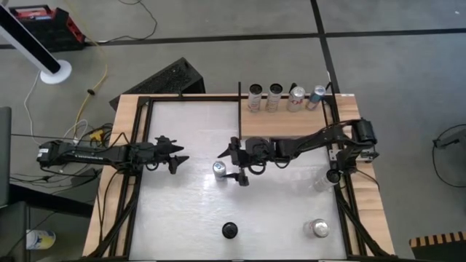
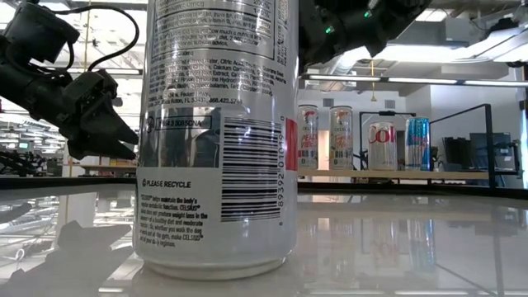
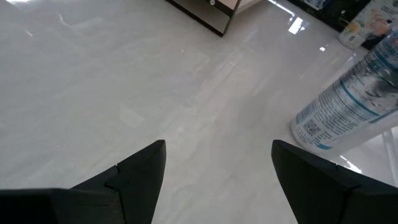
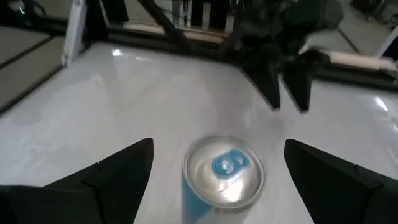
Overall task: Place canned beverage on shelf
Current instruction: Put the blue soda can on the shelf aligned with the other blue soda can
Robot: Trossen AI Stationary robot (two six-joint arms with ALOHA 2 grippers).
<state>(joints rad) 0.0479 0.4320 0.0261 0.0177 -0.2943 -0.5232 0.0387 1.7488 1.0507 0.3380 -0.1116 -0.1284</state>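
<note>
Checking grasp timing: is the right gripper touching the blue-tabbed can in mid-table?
Apart. In the right wrist view the right gripper stands open, and bare tabletop shows between each finger and the can.

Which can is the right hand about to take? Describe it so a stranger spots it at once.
Start at the white tabletop and find the wooden shelf at its far right corner, where four cans stand in a row. Nearer the table's middle, a single can stands upright between the open fingers of the right hand. Its silver top has a blue tab, and no can stands beside it.
</note>
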